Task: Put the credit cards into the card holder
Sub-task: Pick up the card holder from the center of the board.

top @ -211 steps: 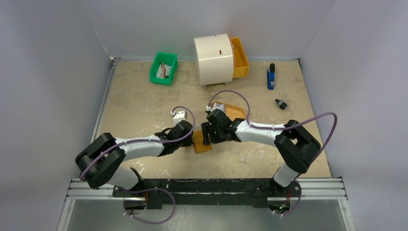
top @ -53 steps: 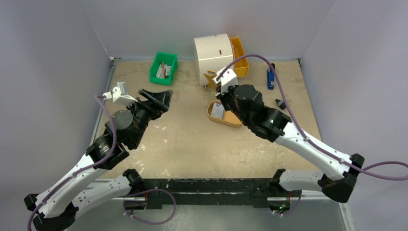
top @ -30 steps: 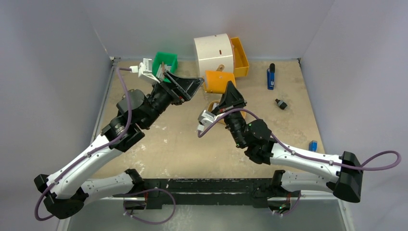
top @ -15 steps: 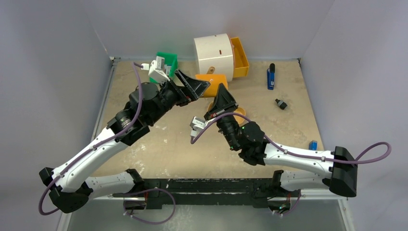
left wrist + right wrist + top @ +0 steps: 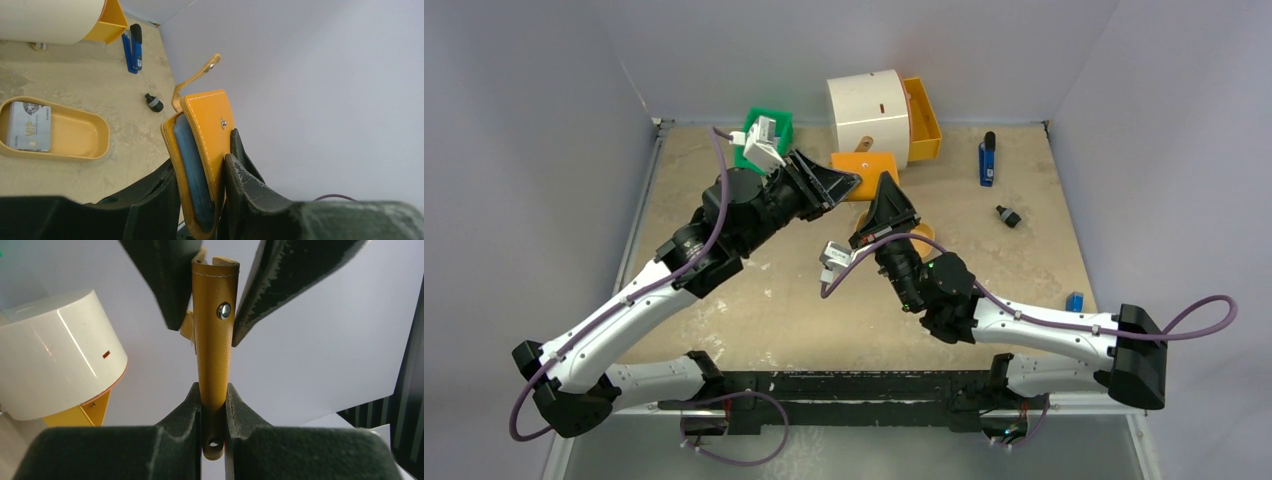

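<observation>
2 claws (image 5: 200, 175) (image 5: 214, 390) clamping 1 card holder (image 5: 207, 125), 1 card (image 5: 29, 126) in tray (image 5: 80, 137)

Top view. Left gripper (image 5: 848, 182) and right gripper (image 5: 885, 183) meet at the orange card holder (image 5: 865, 163), aloft above the table (image 5: 1024, 250), near the white drum (image 5: 869, 115).

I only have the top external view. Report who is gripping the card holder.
Observer: The right wrist view shows the right pincer clamped on the narrow end of the card holder.
Operator: Now check the left pincer.
Observer: In the left wrist view, the left pincer squeezes both faces of the card holder, which gapes slightly.
Operator: Find me a card.
Observer: One pale card marked VIP lies at one end of the orange tray.
</observation>
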Controlling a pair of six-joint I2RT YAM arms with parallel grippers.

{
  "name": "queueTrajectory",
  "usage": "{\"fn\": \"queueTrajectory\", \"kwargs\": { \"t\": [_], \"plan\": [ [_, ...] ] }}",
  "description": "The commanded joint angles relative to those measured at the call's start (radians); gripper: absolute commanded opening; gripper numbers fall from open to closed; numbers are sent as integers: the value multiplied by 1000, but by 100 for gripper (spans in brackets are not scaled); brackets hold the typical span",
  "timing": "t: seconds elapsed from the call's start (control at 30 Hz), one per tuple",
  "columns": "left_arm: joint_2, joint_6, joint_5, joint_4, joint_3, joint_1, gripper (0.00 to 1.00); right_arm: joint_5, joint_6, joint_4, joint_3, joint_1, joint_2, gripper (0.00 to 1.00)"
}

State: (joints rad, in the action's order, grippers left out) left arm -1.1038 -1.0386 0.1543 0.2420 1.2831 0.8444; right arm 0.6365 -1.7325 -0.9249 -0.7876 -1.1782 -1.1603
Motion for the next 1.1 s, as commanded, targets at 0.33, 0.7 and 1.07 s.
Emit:
{"fn": "queueTrajectory", "kwargs": {
  "t": [0.33,0.7,1.07],
  "plan": [
    [84,22,95,-56,-39,-4,0,107,77,64,-120,-96,32,68],
    [250,503,147,234,60,-5,0,-417,1400,1126,-439,55,151,93],
    [372,763,-384,236,111,-4,0,-1220,2111,767,-296,377,321,99]
  ]
}}
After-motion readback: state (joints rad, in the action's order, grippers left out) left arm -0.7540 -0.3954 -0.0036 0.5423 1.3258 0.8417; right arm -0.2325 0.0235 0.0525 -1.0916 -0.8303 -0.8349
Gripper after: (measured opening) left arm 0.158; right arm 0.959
